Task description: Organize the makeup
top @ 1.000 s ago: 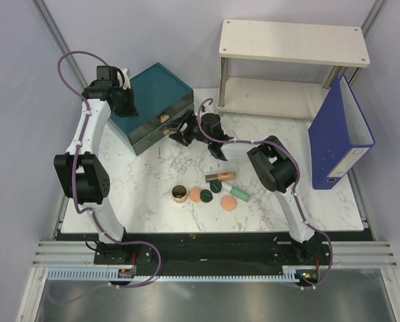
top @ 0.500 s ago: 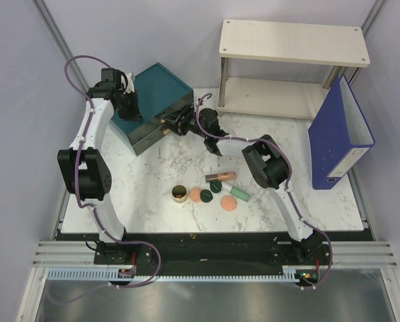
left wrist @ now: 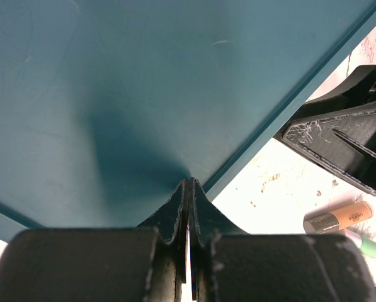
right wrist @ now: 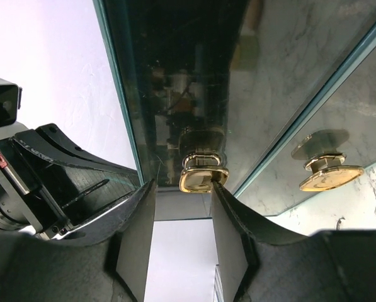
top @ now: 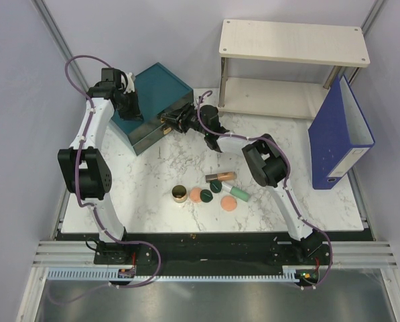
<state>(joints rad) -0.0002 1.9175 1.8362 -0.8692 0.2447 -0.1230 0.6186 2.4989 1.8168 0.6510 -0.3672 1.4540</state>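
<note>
- Right claw [right wrist: 182, 189] straddles the gold knob [right wrist: 203, 175] of a clear drawer [right wrist: 175, 82] in the teal box [top: 156, 87]; whether it pinches is unclear.
- Left claw [left wrist: 189, 189], clenched empty, rests on the box's smooth top.
- The makeup [top: 213, 190], small jars, discs and tubes, lies mid-way on the marble bench [top: 146, 194], toward the near edge, nearer the right arm.

Left wrist view's right edge cuts off the right end effector [left wrist: 301, 124]
</note>
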